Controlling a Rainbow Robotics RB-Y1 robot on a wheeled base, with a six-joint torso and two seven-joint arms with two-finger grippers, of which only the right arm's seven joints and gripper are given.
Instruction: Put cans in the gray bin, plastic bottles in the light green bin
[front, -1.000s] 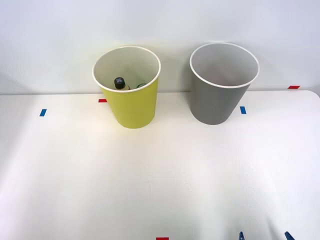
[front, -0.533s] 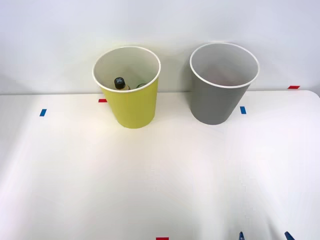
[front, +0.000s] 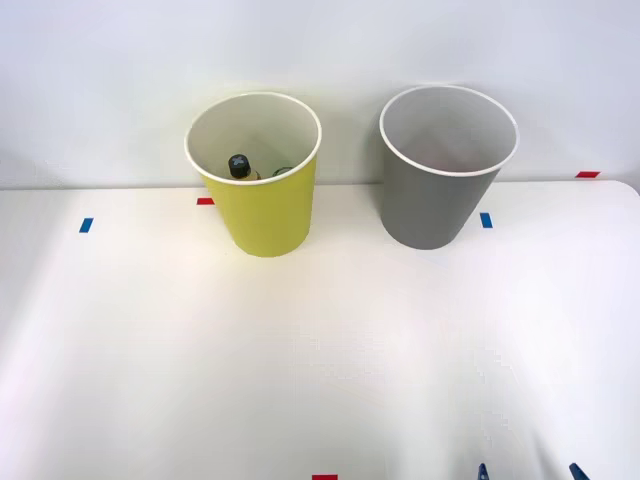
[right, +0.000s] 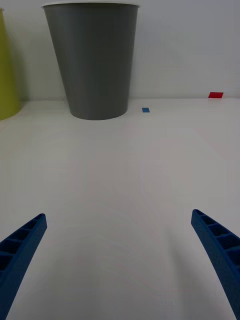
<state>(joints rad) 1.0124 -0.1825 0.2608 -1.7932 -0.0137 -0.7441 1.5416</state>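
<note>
wide apart stand my jaws, nothing between them: my right gripper (right: 120, 260) holds its two blue ribbed fingers (right: 20, 245) spread to the sides above bare white table (right: 120, 165). in the front view the tips of my gripper (front: 527, 470) just peek up at the near edge of the table, toward my right side, with a red tape mark (front: 324, 477) at that same edge further to my left.

ahead of my jaws, well apart from them, the gray bin (right: 92, 60) stands upright at the far side of the table, a small blue tape mark (right: 145, 109) just beside its base. in the front view the gray bin (front: 440, 190) shows a pale inside.

to its left, apart from it, stands the light green bin (front: 262, 205). inside it the dark cap of a plastic bottle (front: 239, 165) pokes up near the wall. the edge of that light green bin (right: 7, 75) also shows from my wrist.
</note>
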